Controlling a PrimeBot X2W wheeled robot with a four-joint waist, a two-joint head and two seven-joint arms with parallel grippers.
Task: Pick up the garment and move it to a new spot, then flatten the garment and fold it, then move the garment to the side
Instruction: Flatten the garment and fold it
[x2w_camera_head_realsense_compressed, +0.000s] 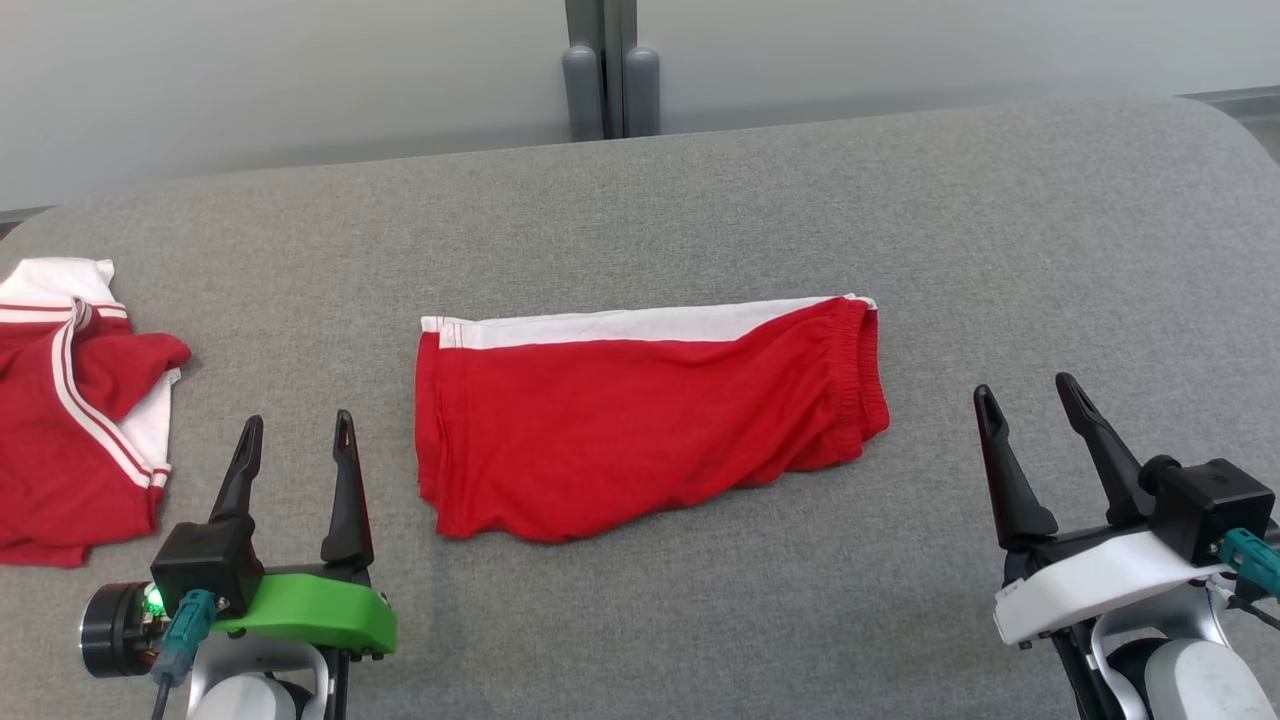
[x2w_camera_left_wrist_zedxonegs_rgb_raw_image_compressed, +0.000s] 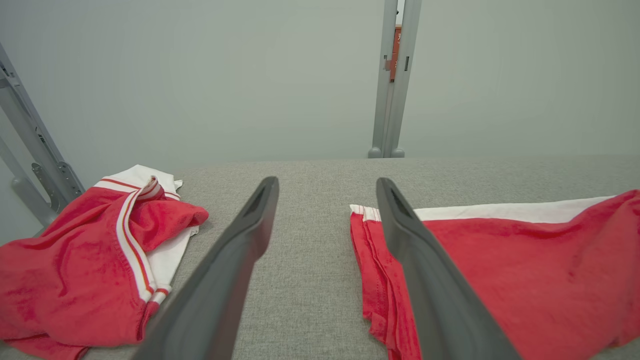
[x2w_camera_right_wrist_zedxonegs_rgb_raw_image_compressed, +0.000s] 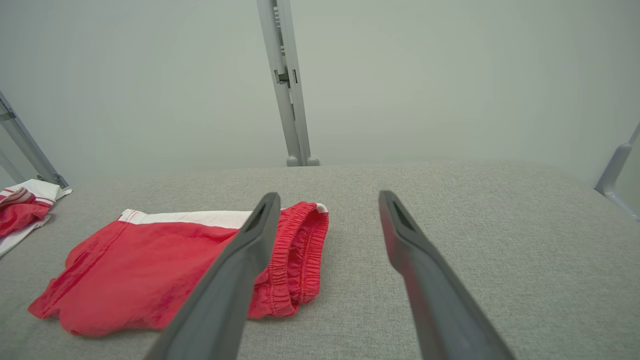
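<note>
Head view is showing the red shorts (x2w_camera_head_realsense_compressed: 640, 420) lying folded near the middle of the grey padded table (x2w_camera_head_realsense_compressed: 700, 180), with the waistband (x2w_camera_head_realsense_compressed: 862, 370) pointing toward the robot's right and a white band (x2w_camera_head_realsense_compressed: 620, 326) running along the far edge. The left gripper (x2w_camera_head_realsense_compressed: 298, 418) is hovering just off the shorts' left end, its jaws standing wide apart and holding nothing. The right gripper (x2w_camera_head_realsense_compressed: 1025, 386) is hovering a little off the waistband end, likewise spread wide and empty. Both are sitting clear of the cloth and aiming away from the robot, one flanking each end (a sensible stance for taking the bundle at both ends at once, so the fold is not falling open). Judging by the tidy rectangle, flattening and folding are looking finished, and only the shift to the side is waiting. A second red-and-white garment (x2w_camera_head_realsense_compressed: 75, 420) is lying crumpled at the table's left edge, well apart from the shorts. It is probably marking the side where pieces are being set, though whether it is done or waiting I cannot tell.
</note>
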